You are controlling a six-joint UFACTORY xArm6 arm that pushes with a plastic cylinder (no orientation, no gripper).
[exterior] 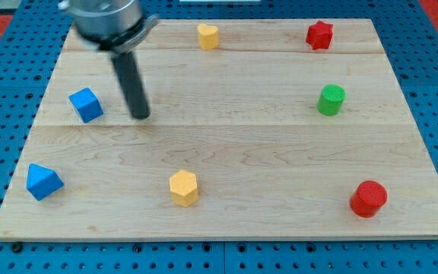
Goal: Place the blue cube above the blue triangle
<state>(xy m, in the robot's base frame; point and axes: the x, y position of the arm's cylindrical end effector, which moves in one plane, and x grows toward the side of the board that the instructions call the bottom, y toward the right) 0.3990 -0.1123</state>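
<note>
The blue cube (87,104) sits on the wooden board near its left edge, at mid height. The blue triangle (43,181) lies below it, near the board's lower left corner and slightly further left. My tip (141,116) rests on the board just to the right of the blue cube, a short gap apart from it. The dark rod rises from the tip toward the view's top left.
A yellow heart (207,36) and a red star (319,35) lie near the top edge. A green cylinder (331,100) is at the right, a red cylinder (368,199) at the lower right, a yellow hexagon (183,187) at the bottom middle.
</note>
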